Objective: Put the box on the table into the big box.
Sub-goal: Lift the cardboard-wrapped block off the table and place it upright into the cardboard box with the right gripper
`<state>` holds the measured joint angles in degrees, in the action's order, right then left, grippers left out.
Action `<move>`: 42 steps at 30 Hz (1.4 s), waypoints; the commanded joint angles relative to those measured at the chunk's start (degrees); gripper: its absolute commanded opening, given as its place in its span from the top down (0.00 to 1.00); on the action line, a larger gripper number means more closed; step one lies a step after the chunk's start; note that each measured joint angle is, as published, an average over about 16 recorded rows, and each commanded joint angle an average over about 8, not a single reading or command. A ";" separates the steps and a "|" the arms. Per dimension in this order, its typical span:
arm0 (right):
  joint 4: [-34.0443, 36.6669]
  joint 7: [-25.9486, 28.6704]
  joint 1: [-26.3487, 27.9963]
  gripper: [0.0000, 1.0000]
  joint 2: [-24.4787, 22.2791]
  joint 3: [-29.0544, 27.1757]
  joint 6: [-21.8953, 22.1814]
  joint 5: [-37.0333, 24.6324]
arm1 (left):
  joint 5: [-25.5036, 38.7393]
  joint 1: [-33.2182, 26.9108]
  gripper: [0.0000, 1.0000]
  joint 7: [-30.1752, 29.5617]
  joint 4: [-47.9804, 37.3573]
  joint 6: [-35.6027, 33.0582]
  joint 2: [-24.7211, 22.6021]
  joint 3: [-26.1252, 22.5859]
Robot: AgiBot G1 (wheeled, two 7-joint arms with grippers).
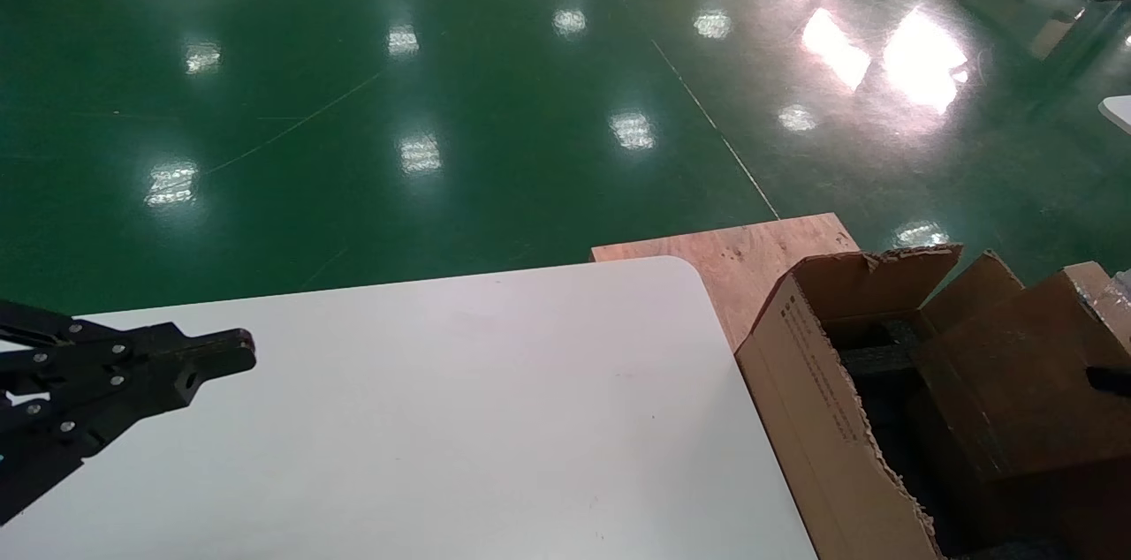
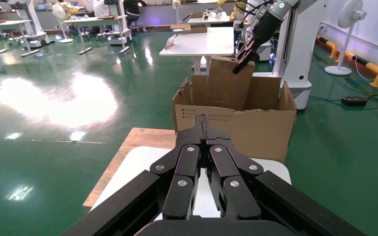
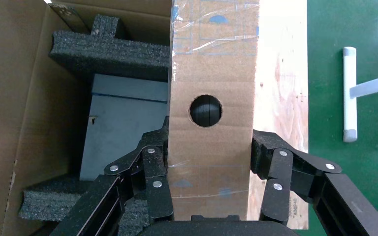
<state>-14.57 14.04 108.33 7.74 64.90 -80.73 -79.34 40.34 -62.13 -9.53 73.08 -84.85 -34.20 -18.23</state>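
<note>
Here the green floor point(image 1: 371, 101) fills the far side, with the white table point(image 1: 459, 419) near and bare. A plywood board point(image 1: 751, 255) lies past the table's far right corner. Just right of the table stands the big box point(image 1: 813, 401), flaps ragged, black foam point(image 3: 103, 46) inside. The box point(image 3: 211, 123) with its round hole is over the big box's opening, clamped at both sides by the right gripper point(image 3: 209, 169). The left gripper point(image 1: 225, 357) hovers over the table's left part, fingers pressed together, holding nothing.
</note>
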 commanded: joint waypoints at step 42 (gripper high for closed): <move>-10.85 10.64 7.29 1.00 -2.86 3.81 -5.06 -9.55 | -0.05 -0.02 1.00 0.04 0.00 0.03 0.03 -0.08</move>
<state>-25.42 24.57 115.76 4.75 68.60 -85.86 -88.96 40.29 -62.15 -9.49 73.08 -84.82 -34.16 -18.31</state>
